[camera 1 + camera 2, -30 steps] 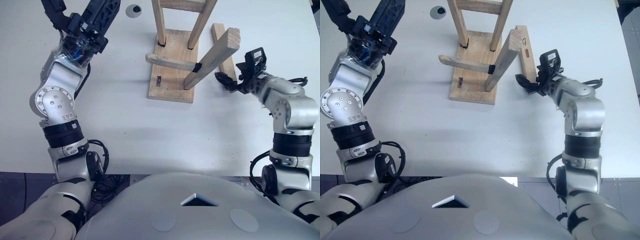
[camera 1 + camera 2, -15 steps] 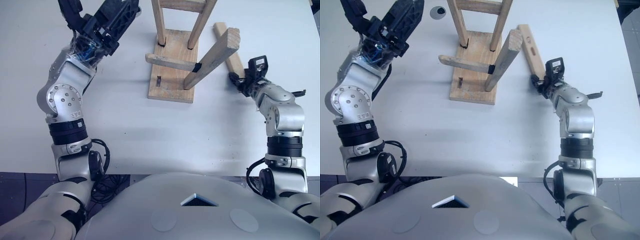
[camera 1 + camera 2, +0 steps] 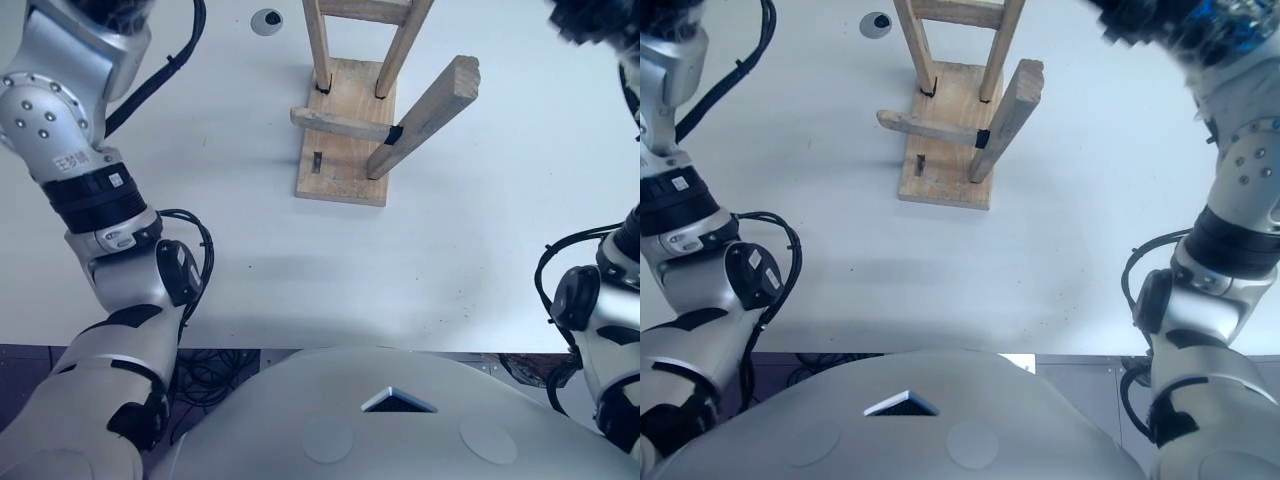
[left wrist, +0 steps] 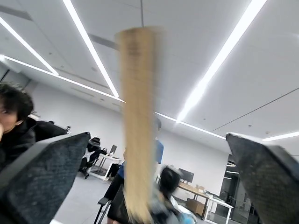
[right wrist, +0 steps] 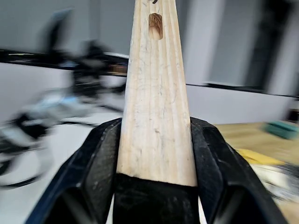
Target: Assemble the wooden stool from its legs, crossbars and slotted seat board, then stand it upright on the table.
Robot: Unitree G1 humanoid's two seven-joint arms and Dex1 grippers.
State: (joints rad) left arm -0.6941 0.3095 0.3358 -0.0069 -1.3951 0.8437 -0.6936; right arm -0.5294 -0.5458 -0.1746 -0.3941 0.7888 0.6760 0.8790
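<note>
Pale wooden stool leg (image 5: 156, 93) sits clamped in right claw (image 5: 156, 140); left claw (image 4: 157, 137) gapes open. Plumb it over the flat wooden seat board's (image 3: 340, 188) empty slot (image 3: 317, 160) near white desk's (image 3: 300, 260) far edge.

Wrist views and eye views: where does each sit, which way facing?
Left eye view: head, looking down at table and part-built stool; left arm and right arm at edges.
Right eye view: same head, shares that scene.
Left wrist view: left wrist, aimed up at ceiling lights; open left pincer.
Right wrist view: right wrist, aimed into the room; right pincer shut on slotted wooden leg.
</note>
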